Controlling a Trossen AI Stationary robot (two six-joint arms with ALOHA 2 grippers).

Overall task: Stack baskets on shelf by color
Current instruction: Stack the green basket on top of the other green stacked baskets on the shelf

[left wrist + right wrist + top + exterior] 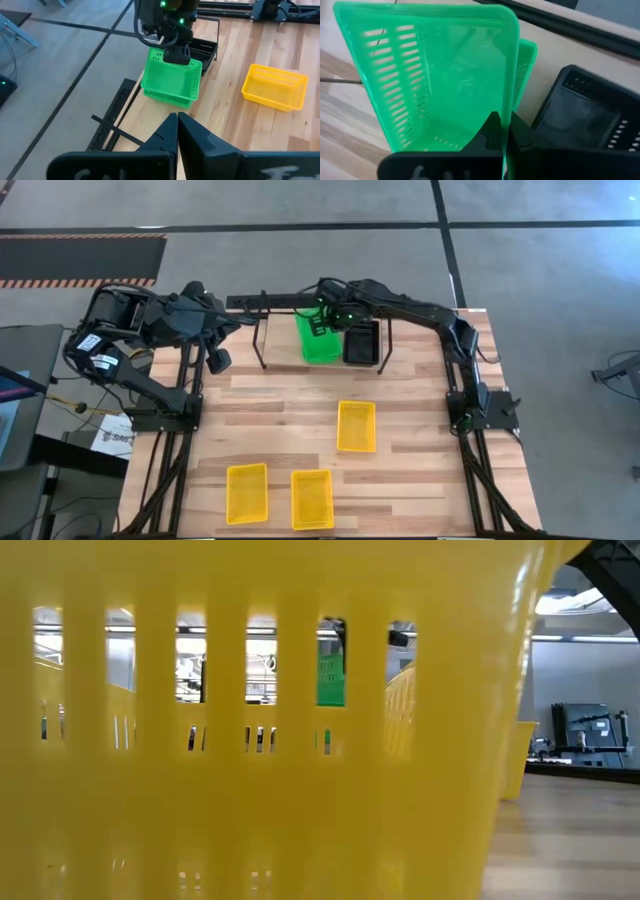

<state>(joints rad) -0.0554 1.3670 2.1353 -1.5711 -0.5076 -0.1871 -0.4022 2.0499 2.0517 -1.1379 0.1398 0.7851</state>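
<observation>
The right gripper (501, 131) pinches one wall of a green basket (320, 338), holding it tilted at the shelf (262, 302), just beside the black basket (361, 343). A second green basket (526, 65) seems to lie beneath it. The step likely calls for levelling before release, so it nests squarely. The left gripper (177, 131), pressed together and empty, waits well apart.

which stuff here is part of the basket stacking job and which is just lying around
Job:
- green basket, held by the shut right gripper
- black basket
- three yellow baskets
- shelf

Lying about:
- papers beside the table
- monitor in the room behind
</observation>
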